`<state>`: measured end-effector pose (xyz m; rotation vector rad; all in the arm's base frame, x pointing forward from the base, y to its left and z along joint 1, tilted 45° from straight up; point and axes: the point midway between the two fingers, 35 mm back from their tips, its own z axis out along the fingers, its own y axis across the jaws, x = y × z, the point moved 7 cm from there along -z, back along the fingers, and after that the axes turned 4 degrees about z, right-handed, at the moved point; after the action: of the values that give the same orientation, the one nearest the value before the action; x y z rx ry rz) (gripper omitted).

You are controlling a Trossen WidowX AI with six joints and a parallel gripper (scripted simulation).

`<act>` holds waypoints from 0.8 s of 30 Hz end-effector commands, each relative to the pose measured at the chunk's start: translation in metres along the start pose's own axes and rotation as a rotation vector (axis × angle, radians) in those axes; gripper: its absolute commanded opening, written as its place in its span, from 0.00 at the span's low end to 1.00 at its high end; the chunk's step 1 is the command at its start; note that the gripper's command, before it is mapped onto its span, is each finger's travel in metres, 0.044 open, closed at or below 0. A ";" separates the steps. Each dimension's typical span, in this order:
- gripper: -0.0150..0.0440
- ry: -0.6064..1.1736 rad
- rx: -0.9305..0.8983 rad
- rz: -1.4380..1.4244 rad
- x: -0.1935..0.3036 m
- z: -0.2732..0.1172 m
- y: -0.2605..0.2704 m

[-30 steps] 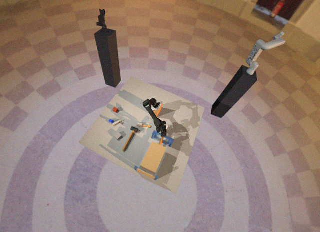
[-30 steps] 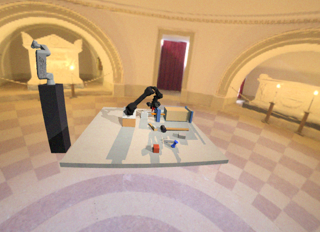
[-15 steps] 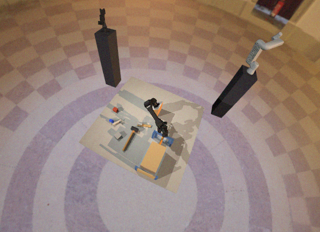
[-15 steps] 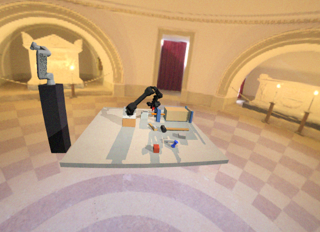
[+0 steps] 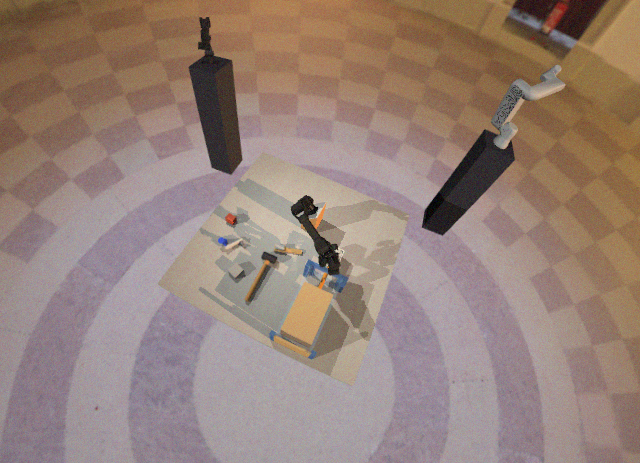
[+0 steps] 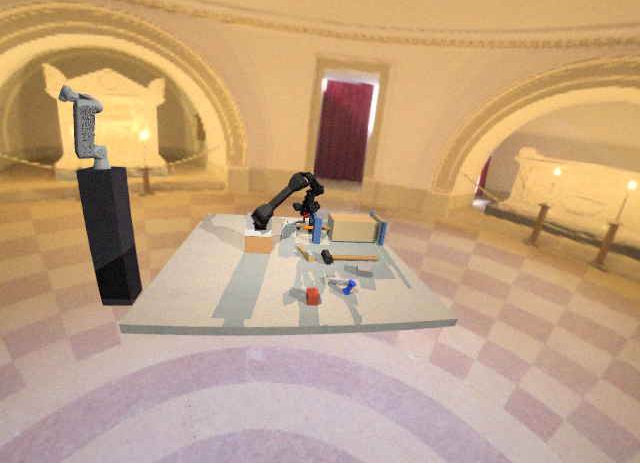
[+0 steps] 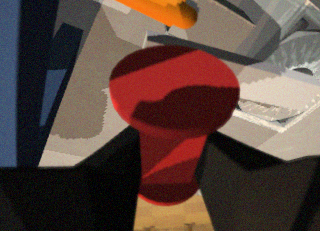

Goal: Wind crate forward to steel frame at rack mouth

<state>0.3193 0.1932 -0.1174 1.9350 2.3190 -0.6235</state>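
My gripper (image 5: 333,270) (image 6: 306,213) (image 7: 164,129) is shut on the red knob (image 7: 175,91) of the winch handle, one black finger on each side of its neck. The handle's arm and square key are hidden, so I cannot tell how the key sits. The winch (image 7: 300,53) shows partly at the upper right of the wrist view. An orange strap (image 5: 323,280) (image 7: 155,6) runs through the blue frame (image 5: 310,267) (image 6: 316,231) to the tan crate (image 5: 307,313) (image 6: 354,227). The crate sits flat, with a small gap between its front and the frame.
A hammer (image 5: 257,280) (image 6: 354,257) and a smaller wooden-handled tool (image 5: 289,251) (image 6: 306,253) lie beside the cubby. A grey block (image 5: 236,270) (image 6: 364,269), a blue-knobbed tool (image 5: 222,240) (image 6: 347,282) and a red block (image 5: 231,219) (image 6: 312,296) lie farther out. An orange-sided block (image 6: 257,243) is by the arm's base.
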 end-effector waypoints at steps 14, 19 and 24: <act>0.25 0.006 0.006 0.000 0.020 0.013 0.001; 0.25 0.006 0.006 0.000 0.025 0.015 0.000; 0.25 0.007 0.006 0.000 0.030 0.018 -0.001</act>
<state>0.3160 0.2045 -0.1284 1.9391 2.2959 -0.6344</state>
